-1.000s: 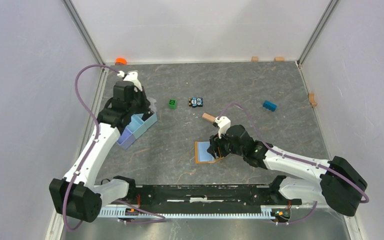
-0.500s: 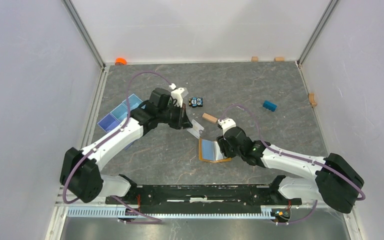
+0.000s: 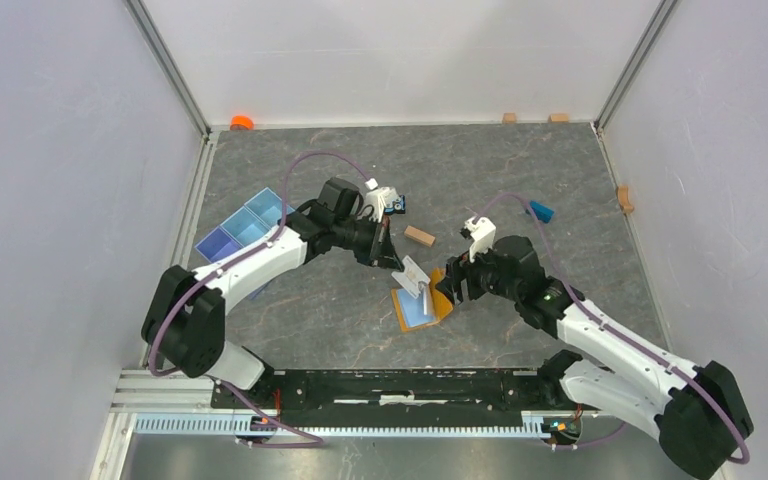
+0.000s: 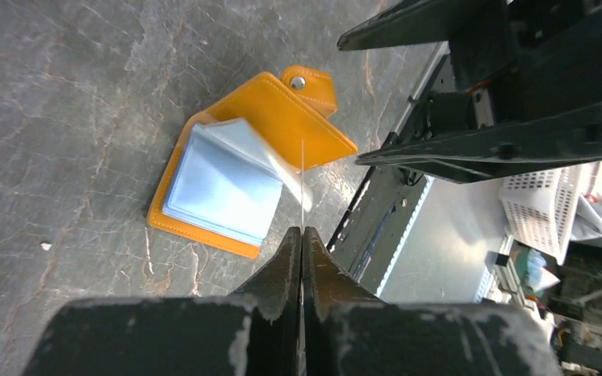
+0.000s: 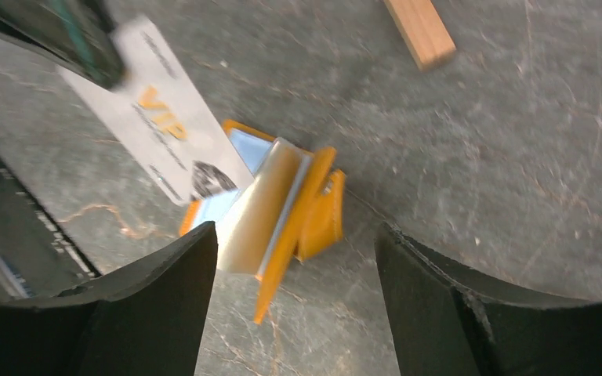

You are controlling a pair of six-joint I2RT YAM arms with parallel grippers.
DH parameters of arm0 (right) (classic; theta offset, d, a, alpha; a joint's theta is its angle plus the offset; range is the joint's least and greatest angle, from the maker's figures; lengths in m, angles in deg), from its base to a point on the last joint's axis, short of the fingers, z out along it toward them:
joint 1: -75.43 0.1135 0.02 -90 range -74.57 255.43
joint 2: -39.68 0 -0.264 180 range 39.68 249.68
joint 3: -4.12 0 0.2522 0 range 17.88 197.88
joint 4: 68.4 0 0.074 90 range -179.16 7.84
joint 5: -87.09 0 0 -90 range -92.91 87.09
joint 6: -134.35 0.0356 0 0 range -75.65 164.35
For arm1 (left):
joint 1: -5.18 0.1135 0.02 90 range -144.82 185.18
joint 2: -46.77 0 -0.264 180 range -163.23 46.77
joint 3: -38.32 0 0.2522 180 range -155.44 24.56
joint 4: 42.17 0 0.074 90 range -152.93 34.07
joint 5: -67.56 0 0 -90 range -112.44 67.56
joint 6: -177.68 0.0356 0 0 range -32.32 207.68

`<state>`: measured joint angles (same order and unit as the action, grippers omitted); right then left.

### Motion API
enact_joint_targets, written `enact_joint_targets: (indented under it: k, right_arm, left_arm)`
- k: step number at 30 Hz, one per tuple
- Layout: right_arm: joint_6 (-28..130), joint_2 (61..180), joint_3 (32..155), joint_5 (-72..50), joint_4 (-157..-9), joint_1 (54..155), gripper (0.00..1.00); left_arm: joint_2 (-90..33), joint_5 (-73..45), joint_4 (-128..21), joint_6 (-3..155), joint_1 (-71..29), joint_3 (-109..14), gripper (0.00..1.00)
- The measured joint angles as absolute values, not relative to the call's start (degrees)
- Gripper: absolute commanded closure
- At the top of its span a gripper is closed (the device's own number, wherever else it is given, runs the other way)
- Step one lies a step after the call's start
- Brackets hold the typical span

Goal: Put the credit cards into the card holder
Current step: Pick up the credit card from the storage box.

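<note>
The wrist views show the left gripper (image 4: 302,233) pinched shut on a thin white card (image 5: 157,117) printed VIP, held just over the orange card holder (image 4: 282,117) lying open on the grey marbled table (image 4: 63,94), its glossy pale-blue pocket leaves fanned up, while the right gripper (image 5: 296,229) hangs wide open above it, empty.

left hand (image 3: 392,254) at frame centre, pinching a pale credit card (image 3: 412,273) by its upper-left end. The card slants down-right over the card holder (image 3: 417,312). The holder lies open on the surface (image 3: 340,320), light blue inside, with an orange flap on its right side. right hand (image 3: 451,286) is just beside that flap, contact unclear. wooden block (image 3: 420,236) just above them, blue divided tray (image 3: 242,229) at left, blue block (image 3: 539,211) upper right.
</note>
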<state>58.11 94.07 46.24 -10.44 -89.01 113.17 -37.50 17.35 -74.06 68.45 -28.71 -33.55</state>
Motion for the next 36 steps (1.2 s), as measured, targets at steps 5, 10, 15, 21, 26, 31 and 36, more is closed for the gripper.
enact_joint_targets:
  k: [5, 10, 15, 21, 26, 31, 36]
  right_arm:
    - [57.8, 93.9, 46.2, -24.6, -83.5, 108.2, 0.23]
    - [59.0, 99.0, 46.5, -36.7, -77.6, 106.1, 0.30]
    - [59.7, 103.4, 46.7, -43.0, -75.0, 106.0, 0.40]
    - [62.5, 105.7, 46.7, -47.2, -70.5, 106.0, 0.98]
    - [65.4, 105.9, 46.6, -48.1, -69.3, 105.8, 1.00]
    - [65.1, 104.6, 47.2, -36.8, -74.8, 109.8, 1.00]
    - [66.6, 104.6, 48.9, -22.7, -80.8, 117.3, 1.00]
  left_arm:
    - [-40.8, 20.3, -74.1, 68.5, -28.7, -33.6, 0.98]
    - [-41.3, 23.0, -74.2, 69.0, -29.0, -33.6, 0.98]
    - [-41.4, 25.7, -74.1, 69.7, -30.0, -33.6, 0.98]
    - [-41.4, 28.2, -72.7, 69.8, -31.3, -33.6, 0.98]
    - [-41.0, 26.4, -71.4, 69.6, -31.2, -32.7, 0.44]
    - [-36.3, 14.4, -71.7, 66.6, -31.6, -30.6, 0.33]
    - [-28.0, 1.1, -69.3, 58.5, -31.6, -23.3, 0.29]
